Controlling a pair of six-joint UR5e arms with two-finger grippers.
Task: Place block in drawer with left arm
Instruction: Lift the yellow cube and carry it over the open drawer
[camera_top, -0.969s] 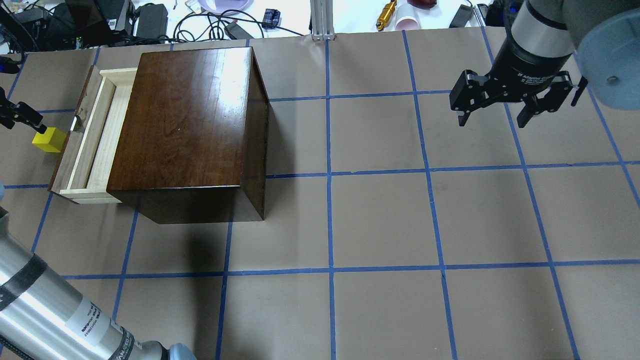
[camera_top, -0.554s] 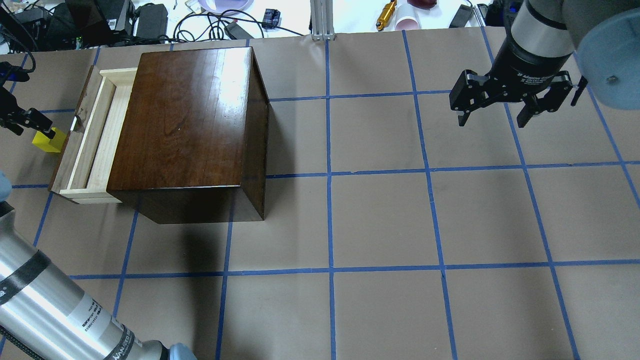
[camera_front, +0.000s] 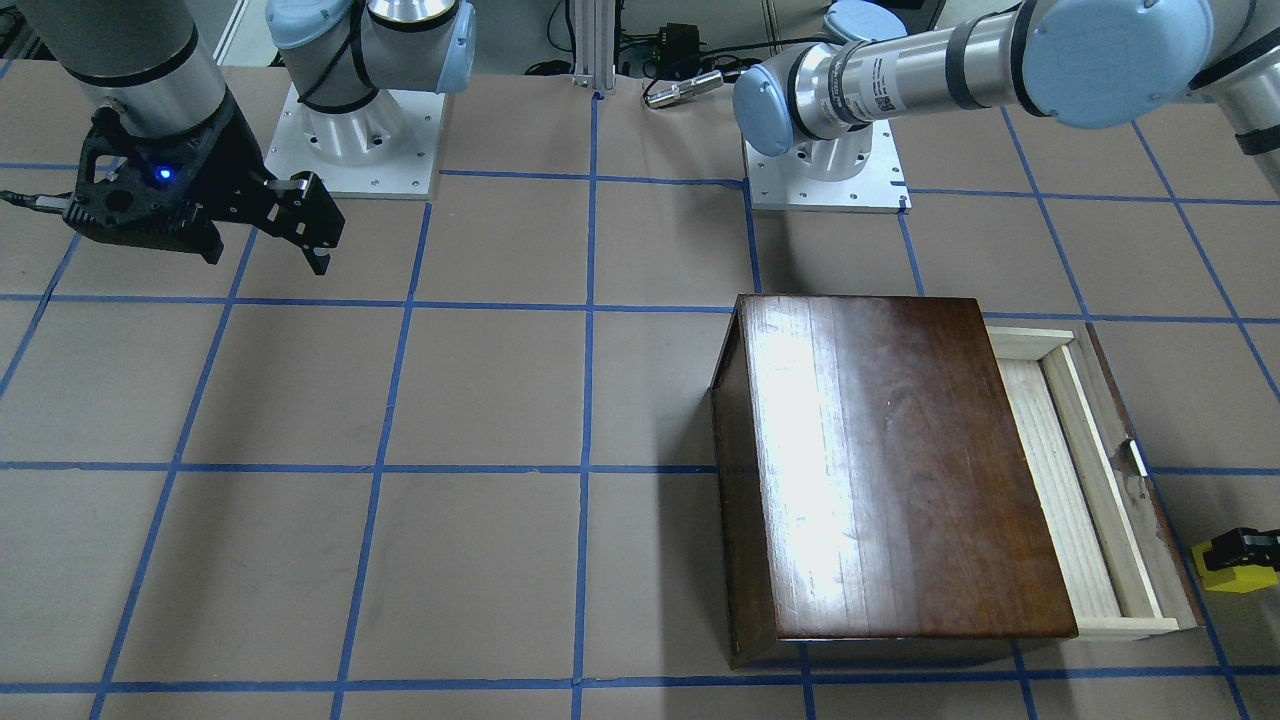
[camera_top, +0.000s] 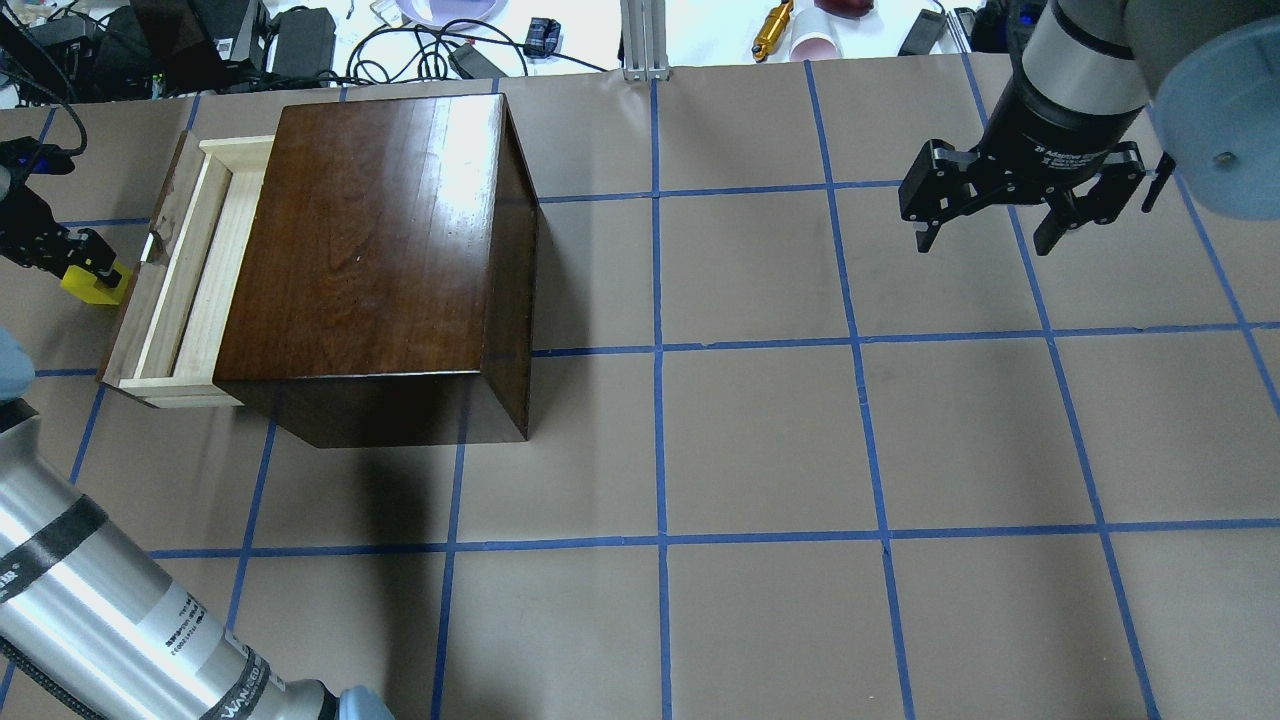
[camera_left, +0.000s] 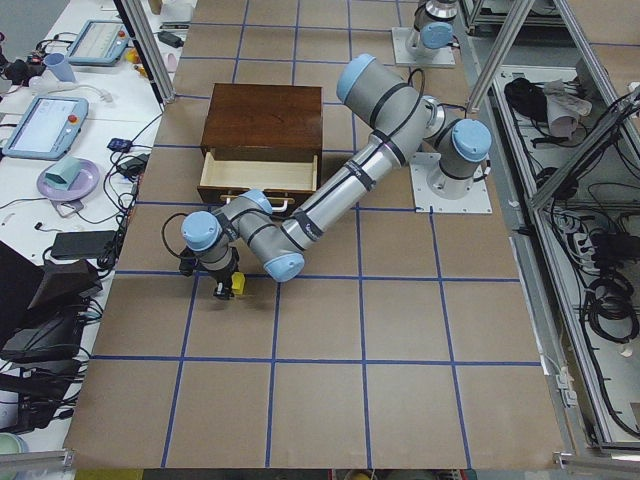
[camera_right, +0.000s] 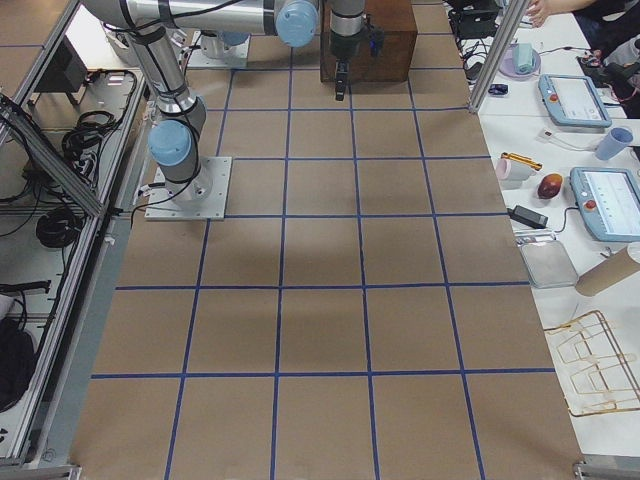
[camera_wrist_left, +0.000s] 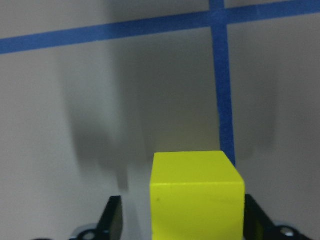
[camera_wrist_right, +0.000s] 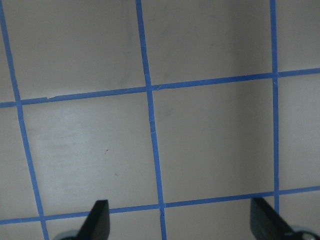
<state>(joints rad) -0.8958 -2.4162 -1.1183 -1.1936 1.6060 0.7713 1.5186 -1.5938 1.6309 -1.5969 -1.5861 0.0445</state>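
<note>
Block (camera_top: 92, 288), small and yellow, is found outside the drawer (camera_top: 195, 270), just beside the drawer's dark front and close to its metal pull (camera_top: 150, 247). The drawer is drawn out of the dark wooden box (camera_top: 380, 240), and its pale wooden floor is exposed. The left gripper (camera_wrist_left: 182, 222) is lowered over the block, which is straddled by its fingers. In the left wrist view one finger (camera_wrist_left: 255, 222) is seen against the block's side, while a gap is left between the other finger (camera_wrist_left: 114, 220) and the opposite side. The jaws are therefore spread and the cube is not clamped. The block rests flat on the table (camera_top: 760, 440). The right gripper (camera_top: 985, 240) is held above the table, well apart from the box, with its fingers spread wide. In the right wrist view only brown paper and blue tape (camera_wrist_right: 150, 125) are shown between the fingertips
</note>
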